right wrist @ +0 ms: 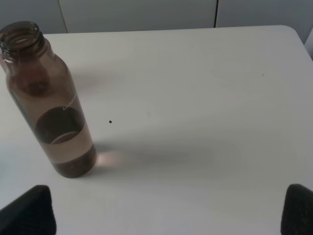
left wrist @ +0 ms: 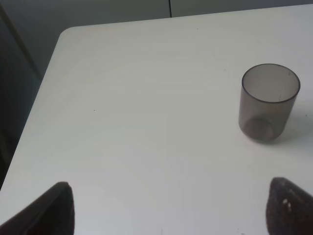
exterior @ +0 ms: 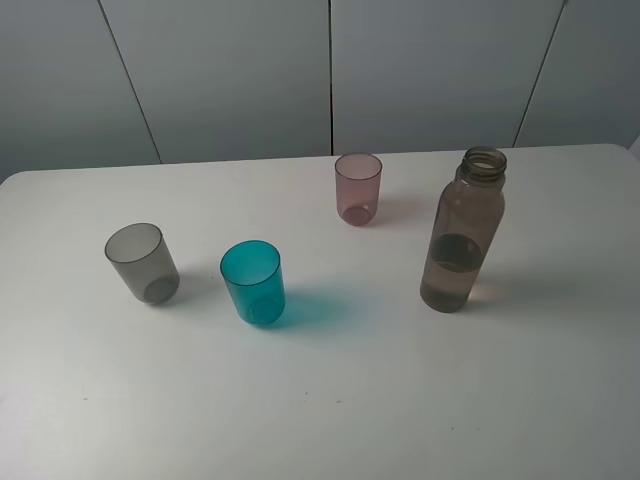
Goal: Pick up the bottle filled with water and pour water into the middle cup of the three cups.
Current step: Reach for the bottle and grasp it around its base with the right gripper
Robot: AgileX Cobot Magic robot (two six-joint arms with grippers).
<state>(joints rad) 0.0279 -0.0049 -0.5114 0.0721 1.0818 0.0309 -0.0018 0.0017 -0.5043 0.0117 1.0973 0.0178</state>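
Overall, a white counter [exterior: 400,400] carries four upright items, all well apart. The bottle [exterior: 462,235], brownish-pink, translucent and uncapped, stands toward the right edge. The water [exterior: 447,285] fills roughly its lower third. The middle cup [exterior: 253,283], teal-blue, sits left of centre, nearer the front edge than the other two cups. The smoky grey cup [exterior: 143,262] stands just beside it toward the left edge, and the pinkish-mauve cup [exterior: 358,188] stands close to the far edge. All three cups look empty.

The left gripper [left wrist: 173,210] faces the grey cup and the counter's far-left corner. Its dark fingers [left wrist: 58,210] are spread wide with nothing between them. The right gripper [right wrist: 166,210] faces the bottle, and its fingers [right wrist: 29,213] are likewise wide apart and hold nothing. Neither gripper appears in the high view.
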